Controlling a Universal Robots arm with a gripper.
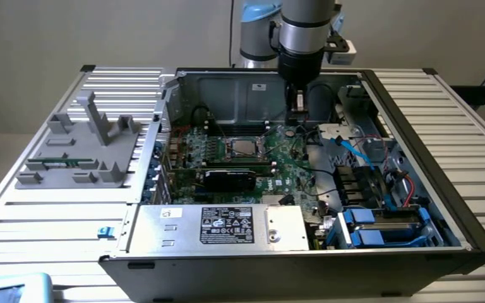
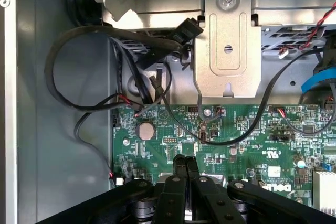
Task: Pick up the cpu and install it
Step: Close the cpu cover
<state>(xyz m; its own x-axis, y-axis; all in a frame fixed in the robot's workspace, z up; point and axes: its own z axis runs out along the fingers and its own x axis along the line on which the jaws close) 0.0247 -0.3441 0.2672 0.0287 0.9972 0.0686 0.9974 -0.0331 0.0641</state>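
The cpu (image 1: 244, 149) is a small silver-grey square lying flat inside the dark, metal-framed socket (image 1: 225, 147) in the middle of the green motherboard (image 1: 287, 165). My gripper (image 1: 297, 118) hangs over the rear of the open computer case, behind the socket and toward the exterior view's right of it. In the wrist view its black fingers (image 2: 180, 165) are pressed together above the motherboard (image 2: 226, 140), with nothing visible between them. The gripper (image 2: 185, 162) is shut and apart from the cpu.
A black expansion card (image 1: 230, 177) lies in front of the socket and a silver power supply (image 1: 217, 226) fills the case front. Black cables (image 2: 79, 77), a metal bracket (image 2: 227, 51) and a coin battery (image 2: 145, 130) are near the gripper. A grey fixture (image 1: 83, 151) stands on the slatted table.
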